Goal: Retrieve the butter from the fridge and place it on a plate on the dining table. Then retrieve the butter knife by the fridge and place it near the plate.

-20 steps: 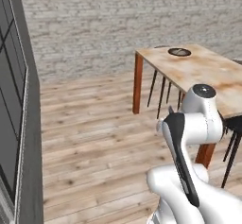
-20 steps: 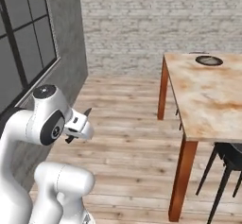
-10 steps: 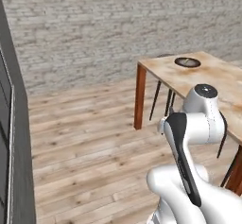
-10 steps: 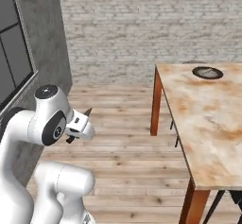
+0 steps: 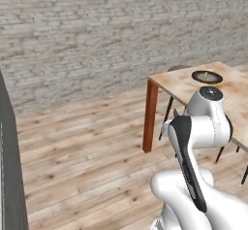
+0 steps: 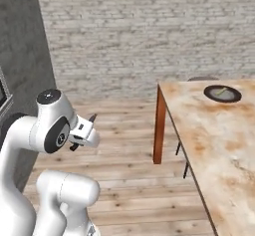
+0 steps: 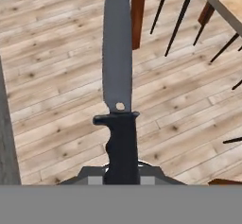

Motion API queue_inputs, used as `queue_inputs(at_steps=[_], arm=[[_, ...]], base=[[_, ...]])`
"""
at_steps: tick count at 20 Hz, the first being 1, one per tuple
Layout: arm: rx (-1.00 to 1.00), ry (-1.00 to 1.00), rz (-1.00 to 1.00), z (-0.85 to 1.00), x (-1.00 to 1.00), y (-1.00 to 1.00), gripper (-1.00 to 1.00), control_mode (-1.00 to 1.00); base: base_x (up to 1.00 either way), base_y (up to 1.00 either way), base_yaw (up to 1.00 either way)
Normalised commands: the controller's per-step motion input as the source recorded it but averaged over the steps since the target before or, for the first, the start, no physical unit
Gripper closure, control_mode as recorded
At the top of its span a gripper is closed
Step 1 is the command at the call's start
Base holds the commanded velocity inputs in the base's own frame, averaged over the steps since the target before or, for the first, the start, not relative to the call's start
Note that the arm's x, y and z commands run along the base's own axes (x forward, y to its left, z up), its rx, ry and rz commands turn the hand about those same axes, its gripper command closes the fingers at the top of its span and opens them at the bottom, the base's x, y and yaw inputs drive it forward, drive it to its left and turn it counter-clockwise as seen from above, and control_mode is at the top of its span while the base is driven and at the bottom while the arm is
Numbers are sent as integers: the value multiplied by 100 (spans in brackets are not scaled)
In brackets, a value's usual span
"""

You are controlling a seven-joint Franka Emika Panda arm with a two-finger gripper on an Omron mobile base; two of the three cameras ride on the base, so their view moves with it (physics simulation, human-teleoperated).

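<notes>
Left base view: plate (image 5: 207, 76) near far edge of worktop (image 5: 181, 86), butter (image 5: 205, 74) on it
Right base view: gripper (image 6: 90, 122) over wood floor (image 6: 124, 150)
Hand view: gripper clamped on butter knife (image 7: 118, 93) handle, blade pointing away

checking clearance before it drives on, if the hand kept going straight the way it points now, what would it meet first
Probably the wooden floor. The hand, shut on the butter knife, looks down along the blade at bare planks. The dining table leg and chair legs lie just beyond the tip, though depth is unclear.
</notes>
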Motion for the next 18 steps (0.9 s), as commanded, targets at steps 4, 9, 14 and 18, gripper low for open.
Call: queue_inputs(at_steps=[4,9,14,18], arm=[[0,0,0,0,0,0,100,100],[0,0,0,0,0,0,100,100],[0,0,0,0,0,0,100,100],[0,0,0,0,0,0,100,100]], base=[[100,50,-21],[99,69,-28],[100,22,-25],[100,77,-44]])
